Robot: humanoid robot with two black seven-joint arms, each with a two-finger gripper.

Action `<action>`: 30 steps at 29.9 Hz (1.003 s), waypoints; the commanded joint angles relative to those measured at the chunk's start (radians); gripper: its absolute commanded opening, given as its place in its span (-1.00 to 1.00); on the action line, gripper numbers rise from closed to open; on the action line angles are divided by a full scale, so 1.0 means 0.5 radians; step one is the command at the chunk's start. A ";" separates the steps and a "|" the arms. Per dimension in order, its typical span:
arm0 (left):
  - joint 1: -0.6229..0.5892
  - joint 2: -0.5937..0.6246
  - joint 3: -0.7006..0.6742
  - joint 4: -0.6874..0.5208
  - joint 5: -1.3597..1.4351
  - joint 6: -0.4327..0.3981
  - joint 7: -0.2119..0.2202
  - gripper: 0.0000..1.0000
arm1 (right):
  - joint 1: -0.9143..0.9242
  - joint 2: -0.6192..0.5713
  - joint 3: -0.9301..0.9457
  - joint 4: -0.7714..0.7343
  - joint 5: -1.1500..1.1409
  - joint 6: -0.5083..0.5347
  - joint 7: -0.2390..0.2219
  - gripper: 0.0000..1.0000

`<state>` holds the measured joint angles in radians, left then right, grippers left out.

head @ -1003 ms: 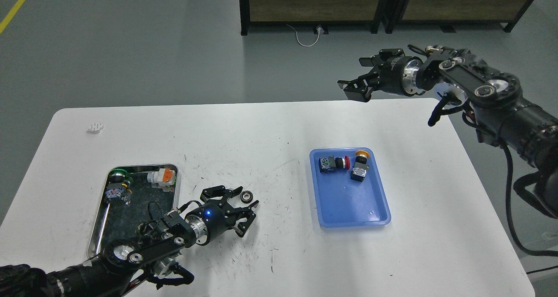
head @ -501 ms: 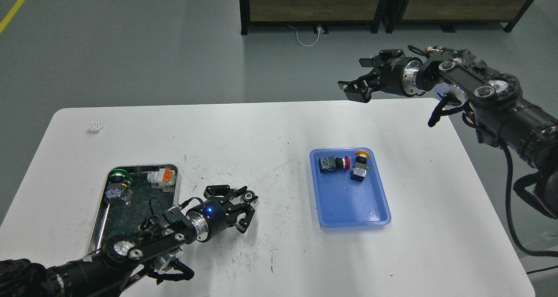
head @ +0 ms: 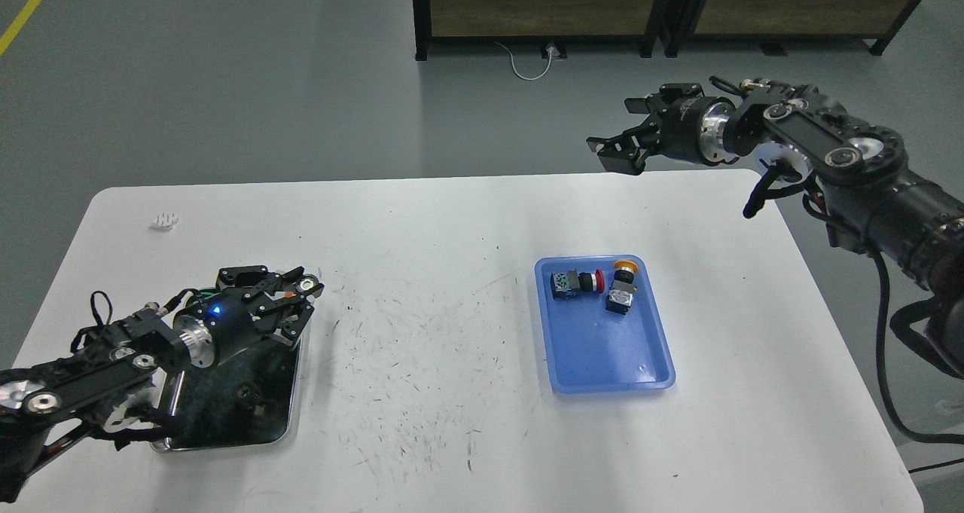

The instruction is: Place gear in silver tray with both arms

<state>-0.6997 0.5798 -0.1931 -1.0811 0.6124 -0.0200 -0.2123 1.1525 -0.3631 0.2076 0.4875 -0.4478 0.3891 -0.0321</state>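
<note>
The gear point(head: 307, 281) is a small dark ring with a silver centre. My left gripper point(head: 300, 290) is shut on it and holds it just above the top right corner of the silver tray point(head: 226, 444). The tray lies at the front left of the table, and my left arm covers its upper part and the parts lying there. My right gripper point(head: 625, 132) is open and empty, raised high beyond the table's far right edge.
A blue plastic tray point(head: 602, 362) right of centre holds two push-button switches, one with a red cap point(head: 576, 282) and one with a yellow cap point(head: 621, 291). A small white part point(head: 163, 220) lies at the far left.
My left gripper closed on the gear on the table, then lifted and carried it left to above the silver tray's corner. My right arm stayed almost still.
</note>
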 commanded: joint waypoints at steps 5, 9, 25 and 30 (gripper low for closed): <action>0.203 0.221 0.000 -0.123 0.002 -0.018 -0.057 -0.48 | -0.001 0.014 0.005 -0.003 0.000 -0.014 0.000 0.72; 0.270 0.224 0.000 -0.123 0.002 -0.012 -0.069 -0.47 | -0.001 0.017 0.002 -0.003 0.000 -0.014 0.000 0.72; 0.322 0.196 -0.003 -0.028 -0.117 0.000 -0.097 0.41 | -0.001 0.033 -0.001 -0.018 -0.003 -0.033 0.000 0.72; 0.301 0.190 -0.086 -0.028 -0.136 0.031 -0.066 0.74 | 0.005 0.024 0.017 -0.018 0.006 -0.124 0.003 0.79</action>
<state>-0.5412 0.6758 -0.2044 -1.0957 0.5504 -0.0162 -0.2584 1.1533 -0.3470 0.2091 0.4786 -0.4482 0.3575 -0.0321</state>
